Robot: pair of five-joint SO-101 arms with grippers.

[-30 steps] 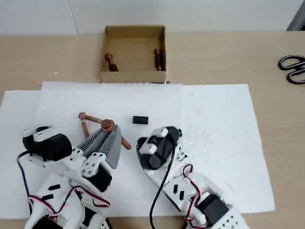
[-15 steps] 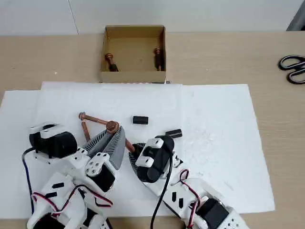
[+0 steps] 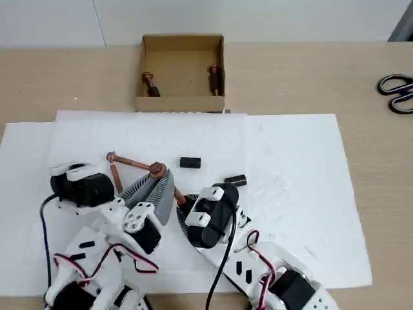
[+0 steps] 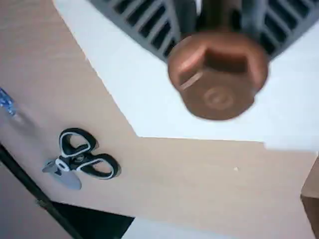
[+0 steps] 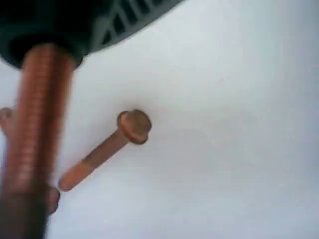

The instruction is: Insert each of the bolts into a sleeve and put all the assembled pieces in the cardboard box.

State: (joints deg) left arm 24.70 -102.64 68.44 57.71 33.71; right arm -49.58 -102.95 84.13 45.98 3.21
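My left gripper (image 3: 159, 177) is shut on a copper bolt (image 3: 157, 170); its hexagonal head (image 4: 217, 74) sticks out past the grey ribbed fingers (image 4: 134, 20). The shaft (image 5: 30, 124) slants down toward my right gripper (image 3: 184, 205), which sits close against it; a dark shape (image 5: 17, 224) surrounds the shaft's lower end. Two more bolts (image 3: 128, 161) lie close together at an angle on the paper to the left, one showing as a loose bolt (image 5: 107, 149) in the right wrist view. Two black sleeves (image 3: 190, 162) (image 3: 235, 180) lie loose on the paper. The cardboard box (image 3: 181, 103) at the back holds two assembled pieces (image 3: 150, 84) (image 3: 215, 79).
White paper (image 3: 290, 194) covers the near table. Black scissors (image 3: 397, 93) lie at the far right on bare wood, also seen as scissors (image 4: 79, 159) from the left wrist. Both arm bodies crowd the near edge.
The left gripper carried its bolt a little right and away from the near edge. The right arm pulled back and left toward that bolt, uncovering the second sleeve.
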